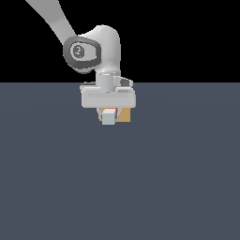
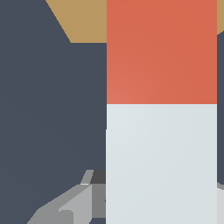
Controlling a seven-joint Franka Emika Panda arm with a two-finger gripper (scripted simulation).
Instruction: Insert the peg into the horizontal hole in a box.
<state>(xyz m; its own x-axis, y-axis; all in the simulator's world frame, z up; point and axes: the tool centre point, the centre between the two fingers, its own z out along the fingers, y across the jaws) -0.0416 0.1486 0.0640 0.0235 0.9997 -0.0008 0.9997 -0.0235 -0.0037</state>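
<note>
We see a dark grey floor [image 1: 120, 187]. Above it, the white arm's gripper [image 1: 108, 112] hangs low, its jaws closed around the peg [image 1: 108, 117], which points its white end at us. The tan box [image 1: 124, 115] sits directly behind. In the wrist view, the peg's orange-red end meets the box; the hole stays hidden.

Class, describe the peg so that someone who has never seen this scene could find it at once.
Follow the white arm down to its gripper, low over the dark grey floor. The peg sits between its fingers, in front of the tan box. It alone is two-coloured: pale grey near end, orange-red far end.
</note>
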